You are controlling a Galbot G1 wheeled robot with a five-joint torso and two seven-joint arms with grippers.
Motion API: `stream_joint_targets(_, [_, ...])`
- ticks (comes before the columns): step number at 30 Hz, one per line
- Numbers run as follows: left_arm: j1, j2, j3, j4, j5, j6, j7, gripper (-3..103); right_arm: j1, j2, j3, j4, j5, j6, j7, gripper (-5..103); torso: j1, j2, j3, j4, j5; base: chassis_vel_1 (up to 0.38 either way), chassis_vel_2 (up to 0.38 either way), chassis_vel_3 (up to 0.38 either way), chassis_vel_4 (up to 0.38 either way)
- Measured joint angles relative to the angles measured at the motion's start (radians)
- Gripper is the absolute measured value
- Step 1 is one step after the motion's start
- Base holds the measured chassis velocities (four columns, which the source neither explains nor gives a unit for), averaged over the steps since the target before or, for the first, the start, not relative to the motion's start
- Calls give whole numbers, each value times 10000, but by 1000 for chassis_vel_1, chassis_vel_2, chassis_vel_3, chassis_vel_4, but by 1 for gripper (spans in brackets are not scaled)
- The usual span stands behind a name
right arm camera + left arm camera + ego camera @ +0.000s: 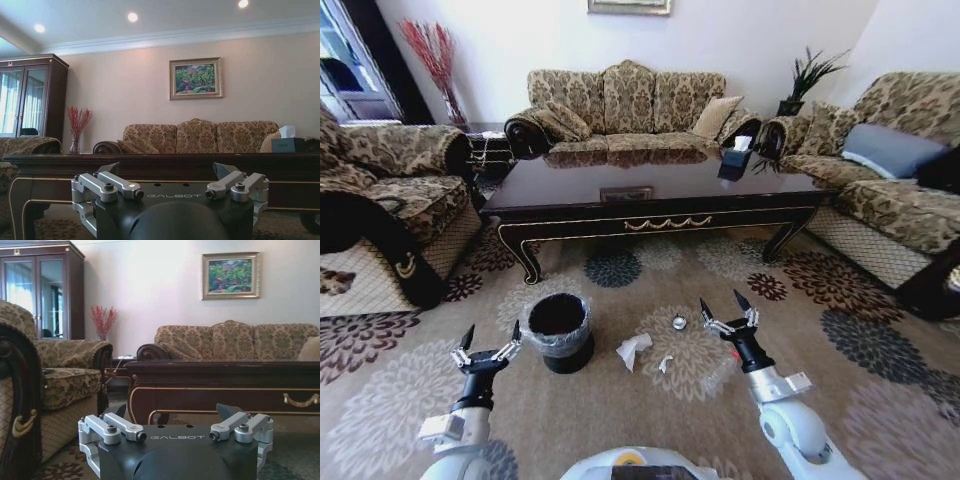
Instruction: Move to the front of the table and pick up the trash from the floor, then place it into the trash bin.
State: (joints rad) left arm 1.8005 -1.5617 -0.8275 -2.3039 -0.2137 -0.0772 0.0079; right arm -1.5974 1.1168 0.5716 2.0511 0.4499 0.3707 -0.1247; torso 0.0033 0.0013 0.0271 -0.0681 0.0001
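So the crumpled tissue (633,349) lies on the carpet (650,290) just beside the trash bin (560,331), nearer the right gripper (725,305) than the left gripper (491,339), both with fingers spread wide and empty.

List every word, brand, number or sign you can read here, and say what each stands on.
"GALBOT": on the black body of the left gripper, left wrist view.
"GALBOT": on the black body of the right gripper, right wrist view.
Tissue box on the table: any print too small to read.
Painting: no text visible.
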Motion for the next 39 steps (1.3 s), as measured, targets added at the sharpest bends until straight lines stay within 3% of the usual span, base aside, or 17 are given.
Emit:
stream_joint_targets(2, [-302, 190, 34, -174, -294, 597, -769, 100, 32, 14, -52, -24, -38, 0, 2, 100, 3, 0, 3, 2, -2, -8, 29, 52, -33])
stream_joint_targets(3, [-302, 190, 34, -174, -294, 597, -769, 100, 32, 14, -52, -24, -38, 0, 2, 100, 3, 0, 3, 2, -2, -13, 55, 52, -33])
stream_joint_targets(5, [-796, 488, 29, -300, -963, 1813, -1823, 100, 55, 27, -111, -58, -73, -3, 36, 100, 4, 0, 4, 1, -2, 0, 0, 0, 0])
stream_joint_targets(8, [-1442, 916, -68, -358, -2155, 3151, -2996, 100, 78, 29, -178, -108, -136, -4, 69, 100, 3, 0, 3, 0, -4, 0, 0, 0, 0])
stream_joint_targets(9, [-1442, 916, -68, -358, -2155, 3151, -2996, 100, 78, 29, -178, -108, -136, -4, 69, 100, 3, 0, 3, 0, -4, 0, 0, 0, 0])
stream_joint_targets(11, [-1922, 1302, -131, -255, -3240, 4068, -3653, 100, 97, 37, -226, -180, -183, -1, 88, 100, 3, -1, 2, -1, 0, 0, 0, 0, 0])
stream_joint_targets(15, [-2398, 1725, -117, 109, -4393, 4992, -3985, 100, 99, 76, -310, -281, -261, 20, 157, 100, 3, -1, 2, -1, -1, 0, 0, 0, 0])
stream_joint_targets(18, [-2765, 2026, 36, 672, -4813, 5806, -3652, 100, 112, 99, -418, -393, -313, 52, 229, 100, 4, -1, 3, 0, -4, 0, 0, 0, 0])
stream_joint_targets(28, [-4008, 2672, 960, 2497, -5722, 6230, -3499, 100, 499, 31, -781, -825, -241, 148, 390, 100, 3, -1, 2, -1, -2, 0, 0, 0, 0])
stream_joint_targets(32, [-4246, 2434, 1153, 2985, -5606, 6266, -3578, 100, 967, -88, -1187, -1300, -245, 148, 499, 100, 3, -1, 3, -4, -1, 0, 0, 0, 0])
stream_joint_targets(35, [-4227, 2160, 1067, 3245, -5513, 6327, -3750, 100, 1349, -203, -1589, -1646, -247, 127, 553, 100, 3, -1, 2, 9, 0, 0, 0, 0, 0])
stream_joint_targets(39, [-4375, 1979, 1020, 3589, -5521, 6296, -3811, 100, 1531, -174, -1778, -1887, -271, 125, 560, 100, 3, -1, 2, -1, -1, 0, 0, 0, 0])
